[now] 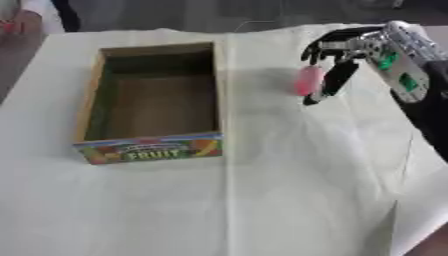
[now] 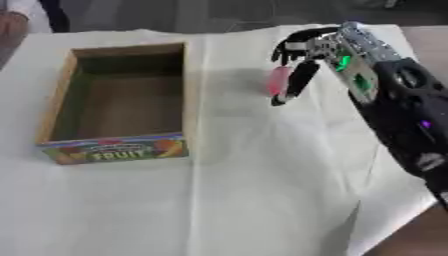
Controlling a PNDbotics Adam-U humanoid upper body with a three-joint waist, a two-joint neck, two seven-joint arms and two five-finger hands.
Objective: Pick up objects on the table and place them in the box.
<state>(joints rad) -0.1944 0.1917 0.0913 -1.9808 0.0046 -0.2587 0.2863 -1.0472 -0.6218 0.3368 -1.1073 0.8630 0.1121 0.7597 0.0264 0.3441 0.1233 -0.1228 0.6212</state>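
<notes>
**Pink object to the right of the box**

The right robot hand (image 1: 343, 60) reached for a small pink object (image 1: 307, 80), its fingers open around it, on the white-covered surface (image 1: 262, 190). The object rested on the cloth. The box (image 1: 92, 100) lay open to the hand's left, apart from it. The left hand was not visible.

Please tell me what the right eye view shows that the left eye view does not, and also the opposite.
Only the right eye view shows the long black forearm with a purple light, running to the lower right edge. Only the left eye view shows more cloth left of the box. Both share the open cardboard box with FRUIT on its front, nothing visible inside, the white cloth, and the right hand open around a pink object right of the box.
</notes>
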